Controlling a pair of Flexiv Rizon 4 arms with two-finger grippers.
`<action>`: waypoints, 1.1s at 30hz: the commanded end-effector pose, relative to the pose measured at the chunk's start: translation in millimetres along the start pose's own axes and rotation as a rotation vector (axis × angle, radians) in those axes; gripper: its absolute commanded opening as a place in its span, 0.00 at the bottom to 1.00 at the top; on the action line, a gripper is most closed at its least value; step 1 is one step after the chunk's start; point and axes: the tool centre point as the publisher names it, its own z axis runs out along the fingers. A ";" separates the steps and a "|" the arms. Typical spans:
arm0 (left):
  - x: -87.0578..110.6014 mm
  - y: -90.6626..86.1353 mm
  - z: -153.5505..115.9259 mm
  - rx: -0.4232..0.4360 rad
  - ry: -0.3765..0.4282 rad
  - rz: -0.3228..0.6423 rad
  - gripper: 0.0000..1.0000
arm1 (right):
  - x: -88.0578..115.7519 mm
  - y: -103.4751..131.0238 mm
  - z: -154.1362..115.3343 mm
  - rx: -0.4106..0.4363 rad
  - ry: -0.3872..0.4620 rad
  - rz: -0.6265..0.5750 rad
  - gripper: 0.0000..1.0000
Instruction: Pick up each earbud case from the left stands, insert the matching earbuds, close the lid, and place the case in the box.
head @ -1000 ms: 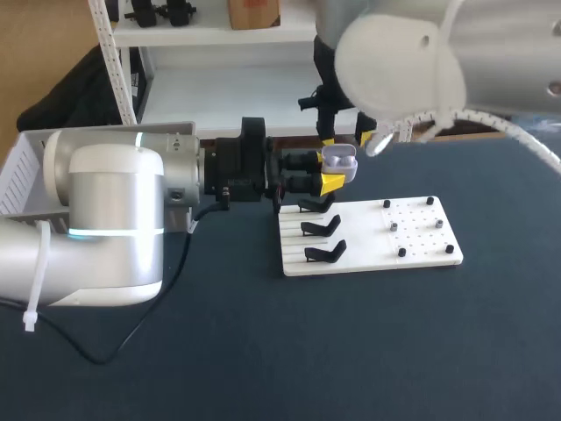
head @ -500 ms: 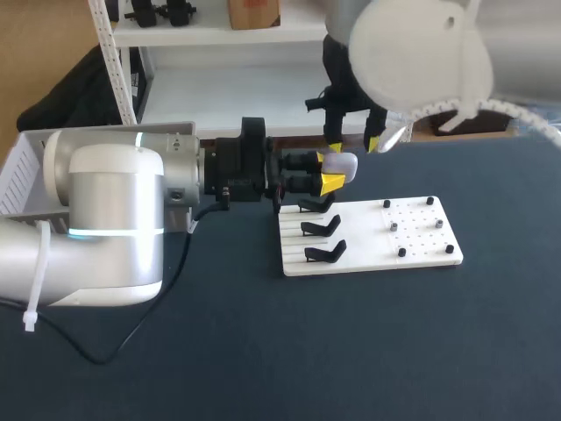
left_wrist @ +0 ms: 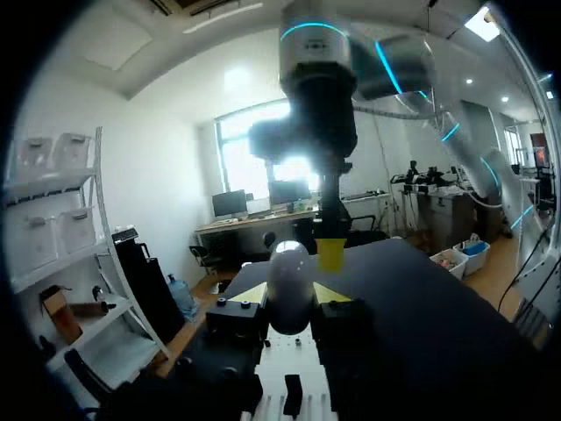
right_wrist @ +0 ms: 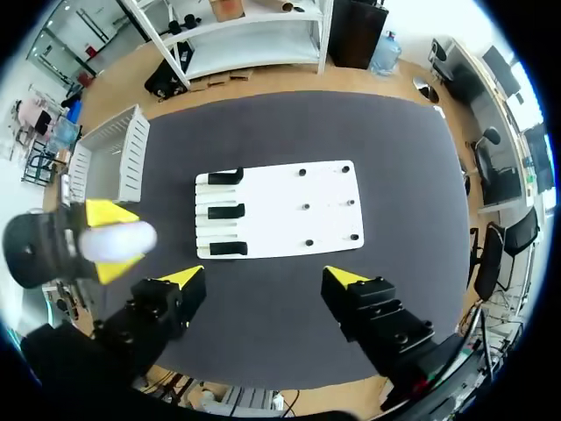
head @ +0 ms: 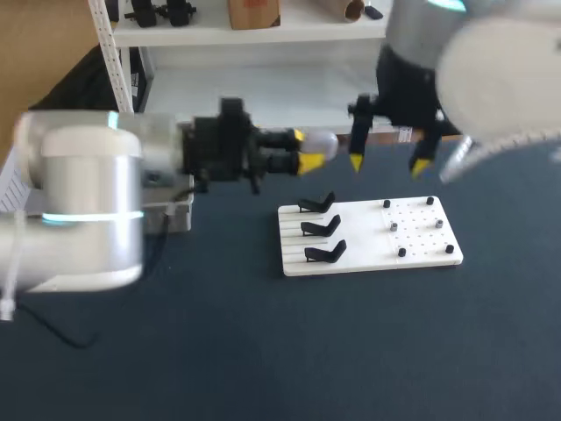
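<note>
A closed pale lilac earbud case (head: 323, 142) is held in the air behind the white stand board (head: 412, 239), with my left gripper (head: 307, 148) shut on its sides. In the left wrist view the case (left_wrist: 289, 270) stands upright between the yellow tips of the left gripper (left_wrist: 290, 295). My right gripper (head: 387, 164) hangs open just right of the case, not touching it. From the right wrist view, the right gripper (right_wrist: 265, 279) is wide open above the table, and the case (right_wrist: 117, 240) sits off to its side. Three black stands (head: 320, 227) on the board are bare.
The right half of the board carries small pegs (head: 394, 225). A white slatted box (right_wrist: 111, 163) stands at the table's left, partly behind my left arm (head: 83, 210). Dark table surface (head: 351, 351) lies in front of the board.
The case's lid went from open to closed under the right gripper. The right gripper then opened and moved away to the right. My left arm shifted left and up with the case.
</note>
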 end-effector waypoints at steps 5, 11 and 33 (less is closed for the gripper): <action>-4.9 17.0 -141.9 -0.121 0.057 0.046 0.00 | 25.1 -12.5 12.2 -0.010 -0.142 0.043 0.97; 27.9 47.8 -211.3 -0.206 0.117 0.043 0.00 | 35.0 -11.8 8.2 0.012 -0.125 0.071 0.97; 215.0 122.4 -271.7 -0.342 0.237 -0.302 0.00 | 61.4 19.0 -3.0 0.097 -0.045 0.118 0.99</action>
